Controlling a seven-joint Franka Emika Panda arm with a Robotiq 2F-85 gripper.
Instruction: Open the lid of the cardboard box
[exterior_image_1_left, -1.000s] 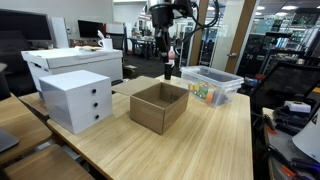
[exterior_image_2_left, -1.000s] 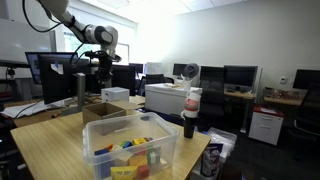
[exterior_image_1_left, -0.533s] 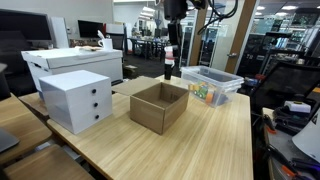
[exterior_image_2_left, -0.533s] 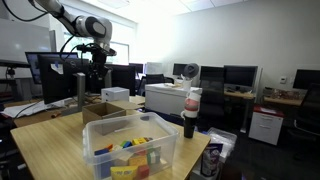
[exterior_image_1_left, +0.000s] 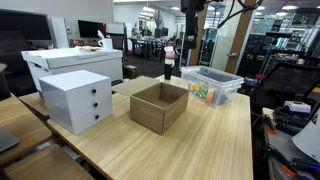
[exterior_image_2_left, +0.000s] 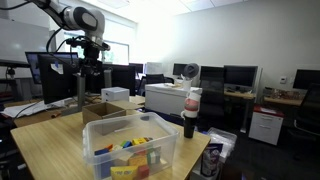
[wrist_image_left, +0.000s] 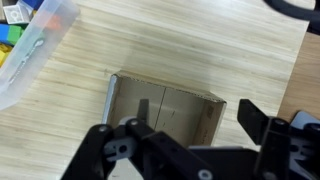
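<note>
Cardboard box (exterior_image_1_left: 158, 106) mid-bench (exterior_image_1_left: 215, 140), top open, bare brown inside showing in wrist view. Hand (wrist_image_left: 192, 120) well above box, straight over it, fingers apart, nothing between them. White drawer unit (exterior_image_1_left: 75, 98) just beside box. Clear plastic tub (exterior_image_1_left: 211, 85) with coloured pieces near box on opposite side. Dark bottle (exterior_image_1_left: 168, 62) behind box, well apart from it.

My gripper (exterior_image_2_left: 91, 72) hangs above the cardboard box (exterior_image_2_left: 103, 109). Nearer the camera, a clear tub (exterior_image_2_left: 130, 150) of coloured pieces stands on the same table (exterior_image_2_left: 50, 140).
</note>
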